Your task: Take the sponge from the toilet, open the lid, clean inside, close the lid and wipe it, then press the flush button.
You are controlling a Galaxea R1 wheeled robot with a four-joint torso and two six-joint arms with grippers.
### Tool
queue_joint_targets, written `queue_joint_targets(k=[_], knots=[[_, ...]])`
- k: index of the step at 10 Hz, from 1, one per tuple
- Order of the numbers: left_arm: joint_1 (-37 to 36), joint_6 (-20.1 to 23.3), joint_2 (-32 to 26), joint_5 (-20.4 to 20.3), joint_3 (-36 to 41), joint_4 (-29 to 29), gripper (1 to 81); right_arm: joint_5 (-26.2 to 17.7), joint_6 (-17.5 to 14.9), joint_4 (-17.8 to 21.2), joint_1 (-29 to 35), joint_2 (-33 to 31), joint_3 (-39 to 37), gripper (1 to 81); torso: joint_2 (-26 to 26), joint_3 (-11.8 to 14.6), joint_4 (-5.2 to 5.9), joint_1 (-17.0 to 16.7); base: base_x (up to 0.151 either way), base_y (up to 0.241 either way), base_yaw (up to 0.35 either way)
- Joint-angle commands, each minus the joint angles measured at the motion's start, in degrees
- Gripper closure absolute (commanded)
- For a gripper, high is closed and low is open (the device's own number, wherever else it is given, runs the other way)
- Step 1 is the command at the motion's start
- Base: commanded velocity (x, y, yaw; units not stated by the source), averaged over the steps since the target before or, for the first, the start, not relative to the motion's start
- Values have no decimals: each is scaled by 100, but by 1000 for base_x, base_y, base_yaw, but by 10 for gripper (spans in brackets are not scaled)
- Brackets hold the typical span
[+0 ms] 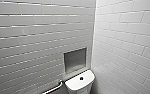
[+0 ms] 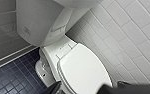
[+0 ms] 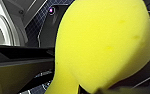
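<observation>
The yellow sponge (image 3: 103, 42) looms large in the right wrist view, pinched at its narrow end by my right gripper (image 3: 91, 90), which is shut on it. In the left wrist view the white toilet (image 2: 51, 50) stands against the tiled wall with its oval lid (image 2: 83, 67) down. My left gripper (image 2: 81, 88) hovers open just above the lid's front edge, its dark fingers (image 2: 54, 88) apart with nothing between them. The head view catches the cistern top (image 1: 76, 83) with the round dark flush button (image 1: 81, 78) in its middle.
Tiled walls meet in a corner right behind the toilet. A grey recessed niche (image 1: 75, 60) sits above the cistern, and a metal grab bar (image 1: 54, 88) runs along the wall to its left. Dark blue floor tiles (image 2: 13, 80) lie beside the bowl.
</observation>
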Motion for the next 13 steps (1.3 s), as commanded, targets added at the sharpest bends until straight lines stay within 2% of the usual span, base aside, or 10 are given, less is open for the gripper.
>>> queue_joint_targets(k=[1, 4, 5, 10, 13], knots=[[-1662, -72, 80, 794, 458, -436, 10, -245, 8, -12, 178, -44, 76, 811, 0, 0, 0, 0, 0, 0, 0], [-2489, -72, 563, 1040, 160, -920, 10, -245, 8, -12, 178, -36, 76, 811, 2, -5, 0, 2, 0, 0, 0], [-2692, -72, 748, 1128, 45, -999, 10, -245, 8, -12, 187, -27, 76, 811, 2, -219, 0, 2, 0, 0, 0], [-3782, -72, 1249, 1425, -219, -1500, 10, -245, -1, -20, 187, -27, 76, 811, 11, -640, 0, 9, 0, 0, 0], [-4099, -72, 1574, 1532, -561, -1580, 10, -245, -10, -20, 187, -27, 103, 811, 13, -1122, 0, 11, 0, 0, 0]])
